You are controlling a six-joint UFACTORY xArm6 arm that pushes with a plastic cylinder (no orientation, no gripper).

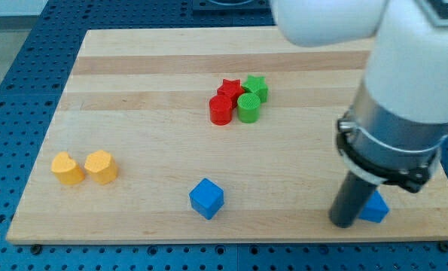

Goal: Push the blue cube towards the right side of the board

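Right, nearest to me along the bottom edge sits the blue cube (pixel 206 198), a little left of centre, resting alone on the wooden board (pixel 133 90). My tip (pixel 343 223) is down at the lower right, well apart from it, just beside a second blue block (pixel 375 208) whose shape I can't make out — the rod hides part of it. There are no jaws on this rig, only the rod. The cube looks light, rigid and apt to spin, so I'd press its left face squarely. Further up at the left stand two yellow blocks (pixel 84 167); beyond, near the centre, huddle a red cylinder (pixel 220 110), green cylinder (pixel 248 108), red star (pixel 229 89) and green star (pixel 256 86).
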